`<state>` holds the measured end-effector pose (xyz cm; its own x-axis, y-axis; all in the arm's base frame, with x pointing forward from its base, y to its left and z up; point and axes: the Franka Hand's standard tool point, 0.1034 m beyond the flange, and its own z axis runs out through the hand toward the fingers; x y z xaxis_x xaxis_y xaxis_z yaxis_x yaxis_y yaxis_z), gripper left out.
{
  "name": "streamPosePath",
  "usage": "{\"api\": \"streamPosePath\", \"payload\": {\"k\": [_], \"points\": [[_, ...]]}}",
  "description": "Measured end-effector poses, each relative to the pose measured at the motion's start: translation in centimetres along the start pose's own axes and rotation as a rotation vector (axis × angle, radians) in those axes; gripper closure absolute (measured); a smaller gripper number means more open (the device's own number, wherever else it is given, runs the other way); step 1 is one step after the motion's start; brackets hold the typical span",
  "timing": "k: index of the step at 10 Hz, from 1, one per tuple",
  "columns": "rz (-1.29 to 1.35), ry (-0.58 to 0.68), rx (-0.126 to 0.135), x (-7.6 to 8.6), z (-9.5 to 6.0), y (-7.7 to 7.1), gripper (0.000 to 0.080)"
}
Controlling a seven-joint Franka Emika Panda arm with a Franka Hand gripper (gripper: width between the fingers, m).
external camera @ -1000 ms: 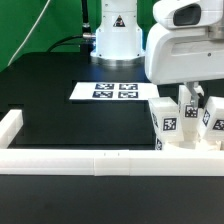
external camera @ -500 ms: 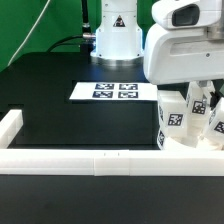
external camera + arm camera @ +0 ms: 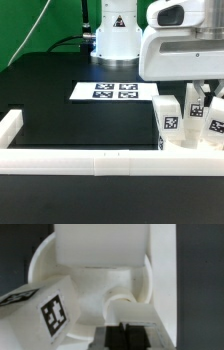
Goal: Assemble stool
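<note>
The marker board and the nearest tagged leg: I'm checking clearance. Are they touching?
Apart. In the exterior view, the marker board lies well behind the foot of the nearest tagged leg, which stands toward that view's right.

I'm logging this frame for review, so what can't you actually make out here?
- Claw: exterior view, only partly visible above the legs; wrist view too close, open or shut unclear.
- Seat: exterior view, hidden behind the rail and legs.
- Rightmost leg: exterior view, cut off by the frame edge.
</note>
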<state>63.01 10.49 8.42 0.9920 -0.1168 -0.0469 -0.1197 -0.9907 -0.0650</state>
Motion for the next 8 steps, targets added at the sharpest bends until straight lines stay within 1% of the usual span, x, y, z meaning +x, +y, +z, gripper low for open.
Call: {"api": "streamPosePath", "payload": {"k": [1, 2, 3, 4, 5, 6, 7, 8], "points": [[0.001, -0.001, 0.000, 0.0, -0.1, 0.0, 0.0768], [0.002, -0.008, 0.001, 0.0, -0.5, -0.1, 0.0590], [-0.001, -0.004, 0.003, 0.1, -0.8, -0.2, 0.0590], [-0.004, 0.000, 0.004, 0.2, -1.0, -0.2, 0.0386], [-0.004, -0.002, 0.003, 0.1, -0.9, -0.2, 0.0251], [-0.003, -0.003, 0.003, 0.1, -0.8, -0.2, 0.0251], [0.033, -0.005, 0.001, 0.1, -0.8, -0.4, 0.0170], [0.087, -0.003, -0.006, 0.3, -0.8, -1.2, 0.0156]]}}
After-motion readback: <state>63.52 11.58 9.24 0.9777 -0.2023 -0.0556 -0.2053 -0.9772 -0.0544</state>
